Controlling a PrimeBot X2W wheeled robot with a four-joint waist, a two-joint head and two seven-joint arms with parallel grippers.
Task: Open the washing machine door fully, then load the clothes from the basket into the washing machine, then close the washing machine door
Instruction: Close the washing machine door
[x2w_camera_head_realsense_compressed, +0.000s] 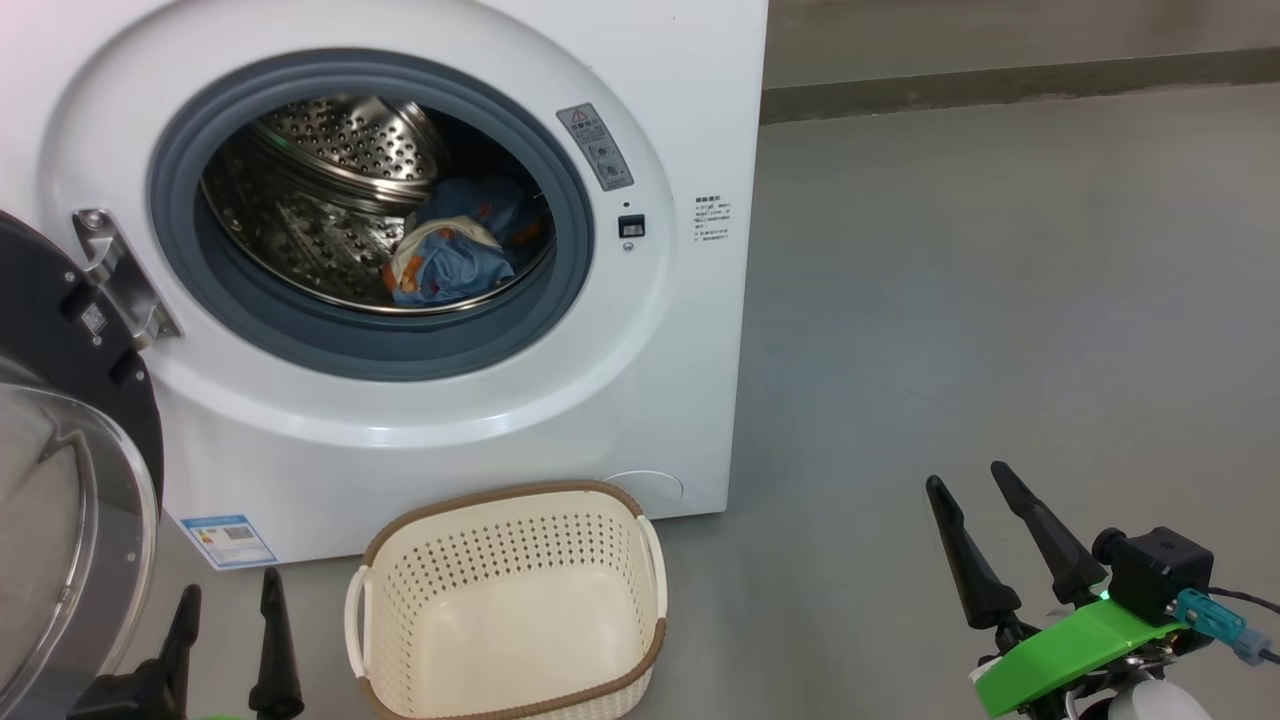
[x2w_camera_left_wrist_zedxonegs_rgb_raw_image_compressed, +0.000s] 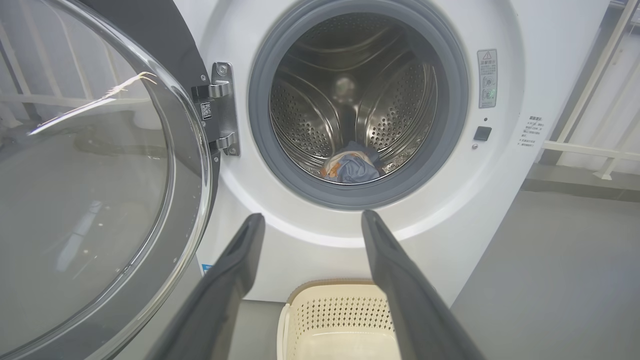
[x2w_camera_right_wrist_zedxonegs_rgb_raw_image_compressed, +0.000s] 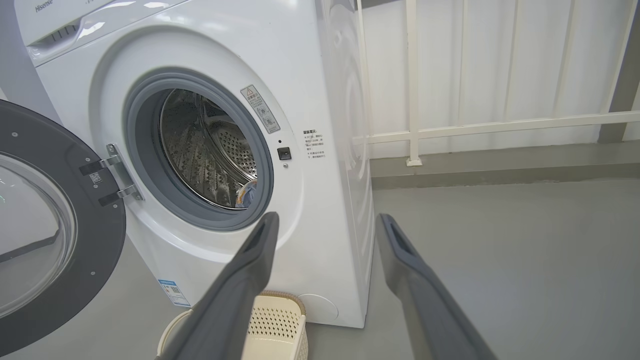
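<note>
Door (x2w_camera_head_realsense_compressed: 60, 480) open, clothes (x2w_camera_head_realsense_compressed: 455, 260) inside drum (x2w_camera_head_realsense_compressed: 330, 220).
Head view: basket (x2w_camera_head_realsense_compressed: 510, 600) at 6 o'clock below the washing machine (x2w_camera_head_realsense_compressed: 450, 430); left gripper (x2w_camera_head_realsense_compressed: 230, 582) at 7, right gripper (x2w_camera_head_realsense_compressed: 965, 473) at 4, both spread, empty. Left wrist view: clothes at drum's 6 o'clock. Right wrist view: blue scrap (x2w_camera_right_wrist_zedxonegs_rgb_raw_image_compressed: 245, 195), probably clothes, at 5 o'clock.

Clothes (x2w_camera_left_wrist_zedxonegs_rgb_raw_image_compressed: 351, 167) deep in drum — door (x2w_camera_left_wrist_zedxonegs_rgb_raw_image_compressed: 95, 175) wide, basket (x2w_camera_left_wrist_zedxonegs_rgb_raw_image_compressed: 345, 325) empty

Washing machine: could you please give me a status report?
Left tool, right tool open, empty. Clothes in washing machine, basket empty, door open. Nothing blocking opening.
</note>
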